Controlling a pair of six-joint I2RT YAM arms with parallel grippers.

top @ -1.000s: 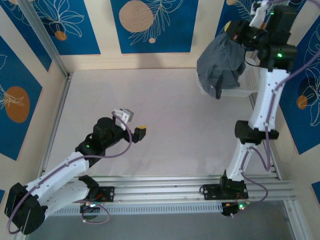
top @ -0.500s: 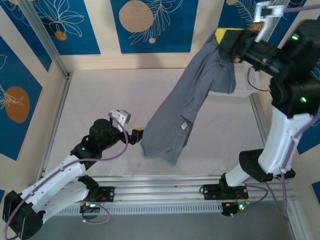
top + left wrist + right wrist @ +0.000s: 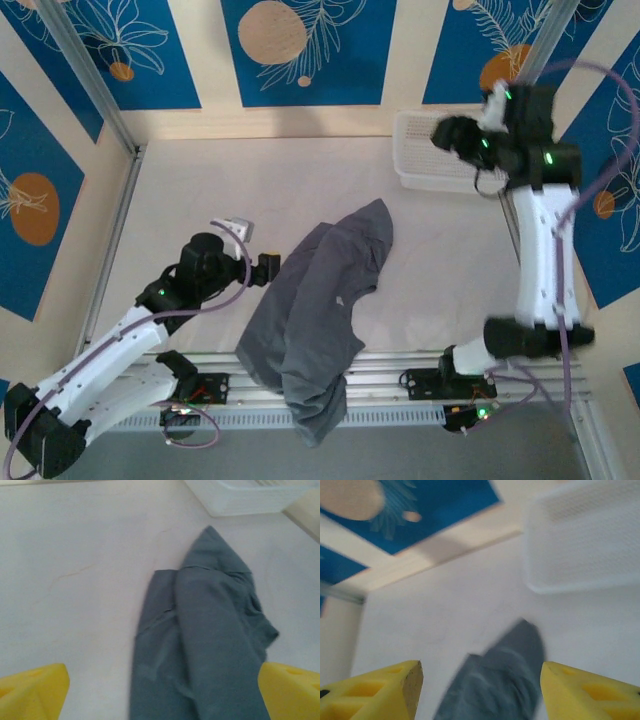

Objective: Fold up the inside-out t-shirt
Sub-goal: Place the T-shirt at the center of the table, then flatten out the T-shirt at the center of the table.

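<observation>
Just at 3 o'clock of wide-spread, empty left gripper [image 3: 268, 269]: crumpled slate-grey cloth t-shirt [image 3: 325, 300], stretching 1 to 7 o'clock; right gripper [image 3: 447, 133], parted and empty, well apart.

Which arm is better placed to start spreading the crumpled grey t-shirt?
Left. The open left gripper sits right beside the slate-grey cloth t-shirt on the table; the right gripper, also open, is off by the white plastic basket, apart from the cloth.
</observation>
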